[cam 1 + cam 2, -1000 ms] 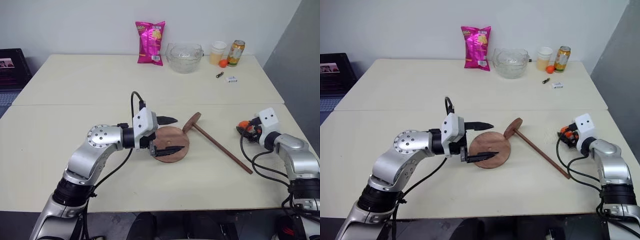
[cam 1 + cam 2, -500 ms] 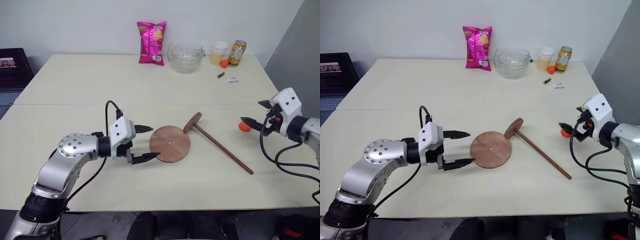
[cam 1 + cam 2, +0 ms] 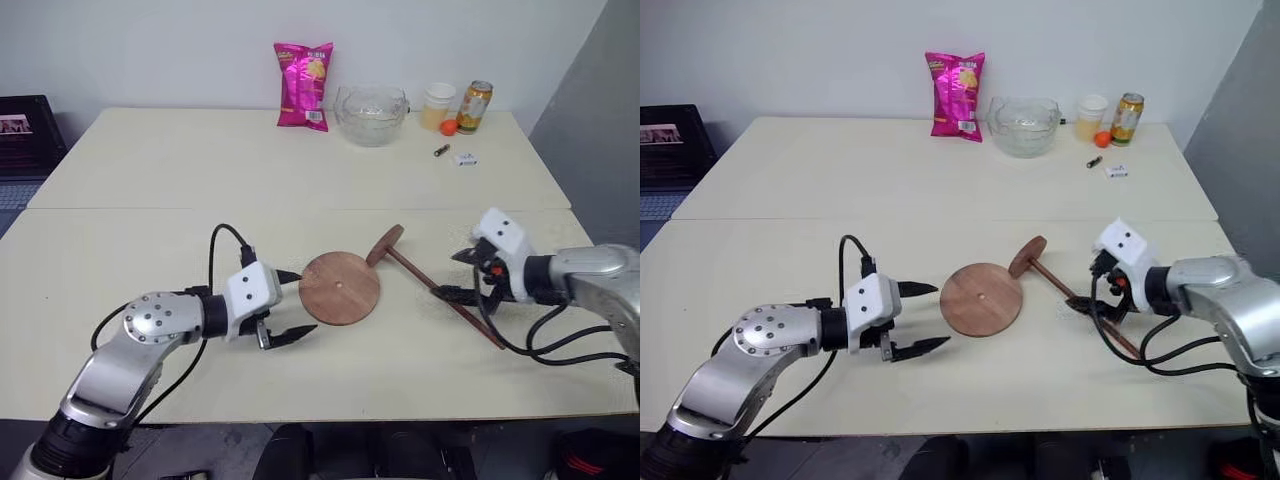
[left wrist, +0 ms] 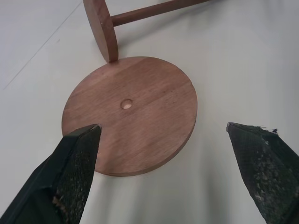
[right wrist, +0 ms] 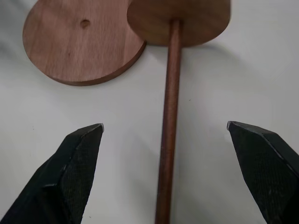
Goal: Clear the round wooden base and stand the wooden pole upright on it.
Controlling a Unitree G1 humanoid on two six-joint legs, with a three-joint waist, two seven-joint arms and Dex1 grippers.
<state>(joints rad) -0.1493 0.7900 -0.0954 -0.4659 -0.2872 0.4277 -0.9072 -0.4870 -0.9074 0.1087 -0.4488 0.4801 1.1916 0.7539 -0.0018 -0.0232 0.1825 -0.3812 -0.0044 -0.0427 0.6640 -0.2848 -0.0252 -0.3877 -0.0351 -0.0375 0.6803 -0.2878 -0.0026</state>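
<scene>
The left pincer (image 3: 290, 306), fingers apart and empty, hovers just beside the bare round wooden base (image 3: 340, 288) lying mid-worktop (image 3: 150, 170). The wooden pole (image 3: 440, 295) lies flat to its right, head against the base's rim, with the right pincer (image 3: 464, 276) spread wide over its rod. A pink snack bag (image 3: 303, 85), glass bowl (image 3: 371, 113), cup (image 3: 436, 106) and can (image 3: 473, 106) stand close together along the far edge.

Probably a lab — bare tables (image 3: 150, 160), plain wall (image 3: 150, 50).

— Ahead of the left gripper (image 3: 286, 306)?
— Flat on the pale table (image 3: 150, 180): the round reddish-brown wooden base (image 3: 340, 288), just beyond the fingertips.
— Under the right gripper (image 3: 463, 275)?
— The long dark-brown wooden pole (image 3: 443, 297), lying between the spread fingers, disc head beside the base's far right edge.
</scene>
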